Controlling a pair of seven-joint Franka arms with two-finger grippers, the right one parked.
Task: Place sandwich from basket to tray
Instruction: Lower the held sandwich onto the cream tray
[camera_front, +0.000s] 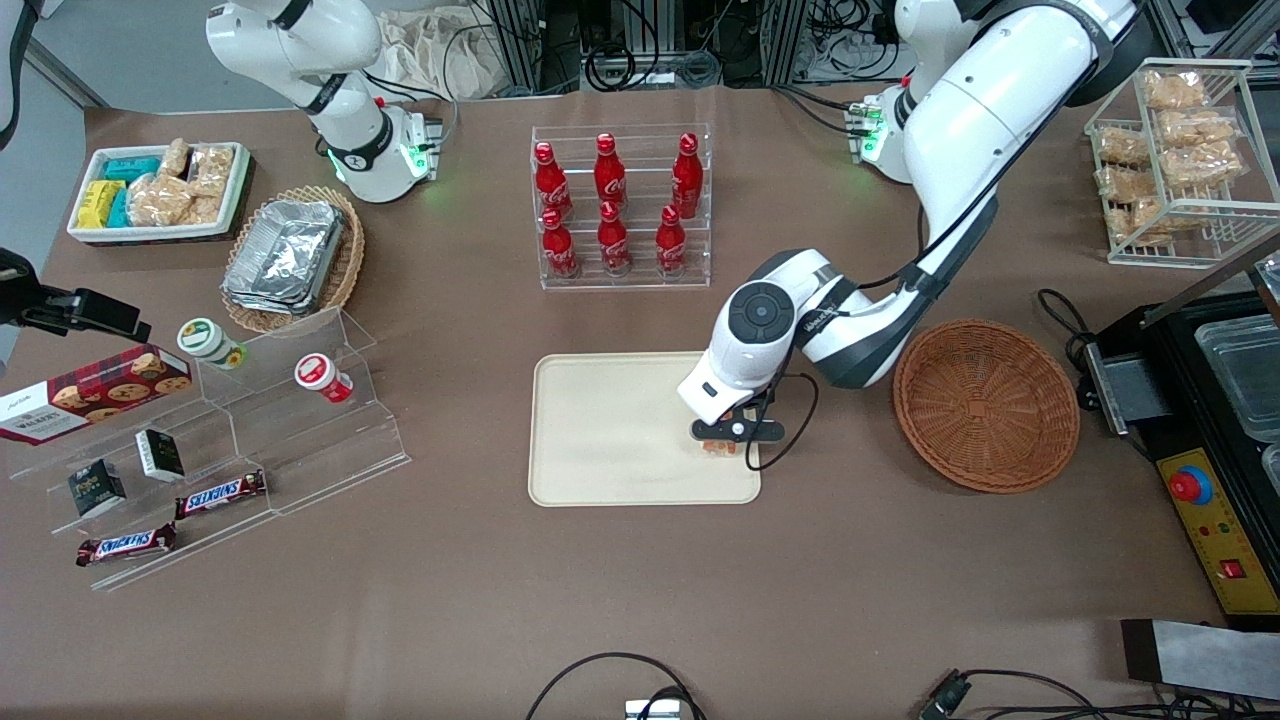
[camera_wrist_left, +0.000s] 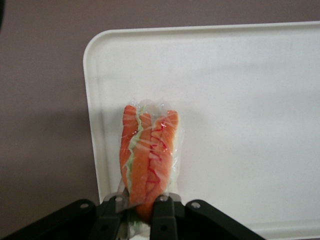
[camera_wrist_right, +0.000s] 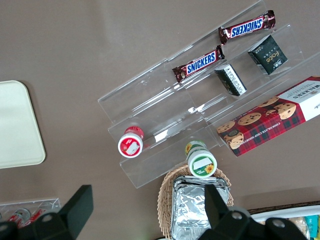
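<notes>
Gripper (camera_wrist_left: 140, 202) clamps clear-wrapped orange-and-green wedge sandwich (camera_wrist_left: 149, 155) | wrist and front views show cream rectangular plastic tray (camera_wrist_left: 240, 100) beneath | front view alone shows round brown wicker basket (camera_front: 986, 404) nearby

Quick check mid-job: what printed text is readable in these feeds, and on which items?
"SNICKERS": two candy bars.
"WALKERS", "CHOCOLATE CHIP": cookie box.
"Coca-Cola" script: red bottles.
Small dark boxes: print unreadable.
The sandwich, held over the tray by the gripper: no text.
</notes>
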